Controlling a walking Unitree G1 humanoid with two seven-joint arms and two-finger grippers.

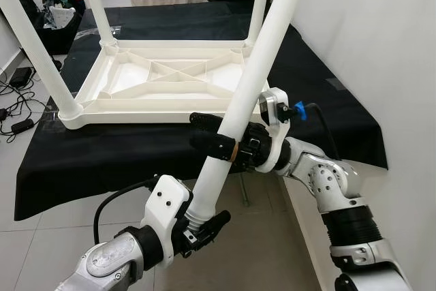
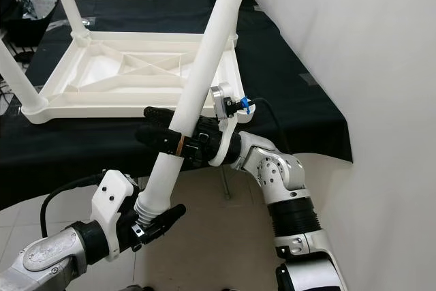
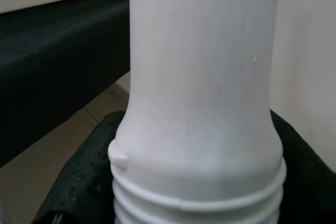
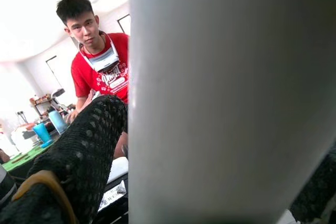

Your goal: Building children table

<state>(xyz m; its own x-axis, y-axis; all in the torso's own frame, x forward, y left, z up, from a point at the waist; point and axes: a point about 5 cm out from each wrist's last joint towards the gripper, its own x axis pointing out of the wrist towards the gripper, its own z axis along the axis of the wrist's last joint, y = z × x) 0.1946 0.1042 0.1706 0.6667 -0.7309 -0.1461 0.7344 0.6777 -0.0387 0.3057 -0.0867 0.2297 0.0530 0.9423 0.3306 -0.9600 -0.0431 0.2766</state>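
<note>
The white wall (image 1: 381, 46) hems the right gripper (image 1: 212, 135) close; open floor (image 1: 54, 236) lies left of the tilted table leg (image 1: 252, 80).

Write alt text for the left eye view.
Both grippers hold a loose white table leg at a slant: left gripper at its threaded lower end, right gripper higher up. Behind, an upside-down white tabletop with three legs fitted lies on a black-covered table.

You see a black cloth (image 1: 102, 155) draped over the worktop, a white wall (image 1: 381, 39) to the right, cables (image 1: 17, 110) on the tiled floor (image 1: 41, 243), and a pile of clothes beyond.
</note>
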